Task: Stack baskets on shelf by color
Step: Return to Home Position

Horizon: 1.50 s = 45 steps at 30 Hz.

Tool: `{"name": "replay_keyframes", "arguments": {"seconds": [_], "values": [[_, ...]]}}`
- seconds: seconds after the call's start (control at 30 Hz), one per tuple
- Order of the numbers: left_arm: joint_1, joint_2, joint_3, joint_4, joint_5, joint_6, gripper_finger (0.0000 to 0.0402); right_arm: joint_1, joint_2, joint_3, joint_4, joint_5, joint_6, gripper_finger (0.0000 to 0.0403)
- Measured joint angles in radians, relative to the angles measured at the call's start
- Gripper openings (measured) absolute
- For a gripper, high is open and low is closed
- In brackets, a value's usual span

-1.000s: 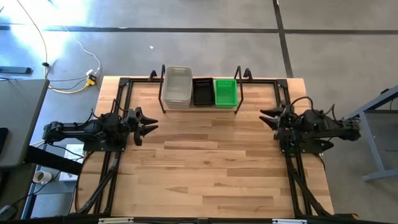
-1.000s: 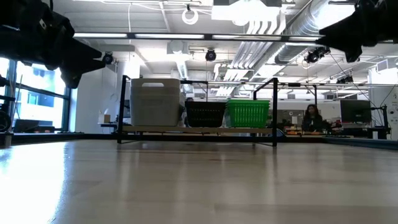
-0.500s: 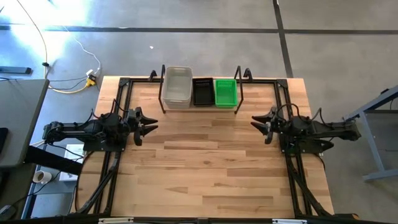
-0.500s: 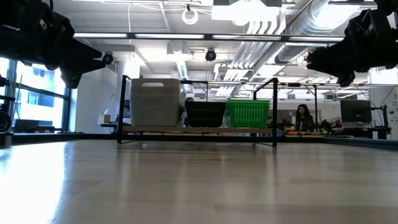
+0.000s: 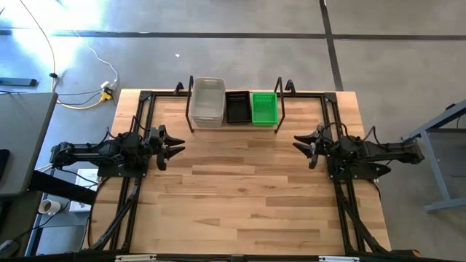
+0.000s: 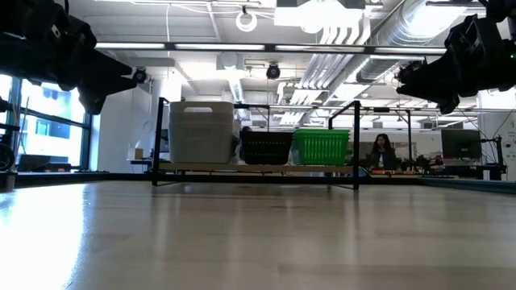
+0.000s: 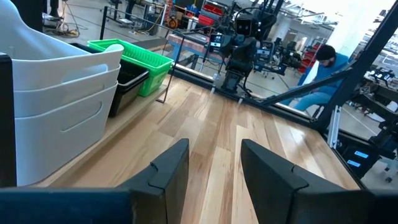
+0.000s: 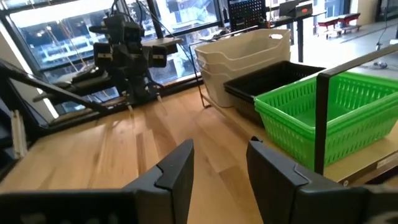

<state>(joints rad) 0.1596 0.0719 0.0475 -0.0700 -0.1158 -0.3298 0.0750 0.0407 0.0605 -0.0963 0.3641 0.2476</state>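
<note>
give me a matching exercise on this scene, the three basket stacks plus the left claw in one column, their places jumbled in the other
Column one
1. whitish-grey basket stack
2. black basket stack
3. green basket stack
4. left claw

Column two
a. middle of the shelf
b. over the left side of the table, open and empty
c. shelf end nearest the right arm
d. shelf end nearest the left arm

Pairs: 1-d, 2-a, 3-c, 4-b

The right claw hangs open over the table's right side.
</note>
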Motion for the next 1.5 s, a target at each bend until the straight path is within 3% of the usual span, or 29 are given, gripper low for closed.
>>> {"name": "replay_keyframes", "arguments": {"seconds": [0.2,1.5], "values": [[0.000,0.000,0.000,0.000,0.000,0.000,0.0135,0.000,0.004,0.000,-0.001,0.000,-0.073,0.0133],[0.000,0.000,0.001,0.000,0.001,0.000,0.0135,0.000,0.004,0.000,-0.003,0.000,-0.073,0.0133]]}}
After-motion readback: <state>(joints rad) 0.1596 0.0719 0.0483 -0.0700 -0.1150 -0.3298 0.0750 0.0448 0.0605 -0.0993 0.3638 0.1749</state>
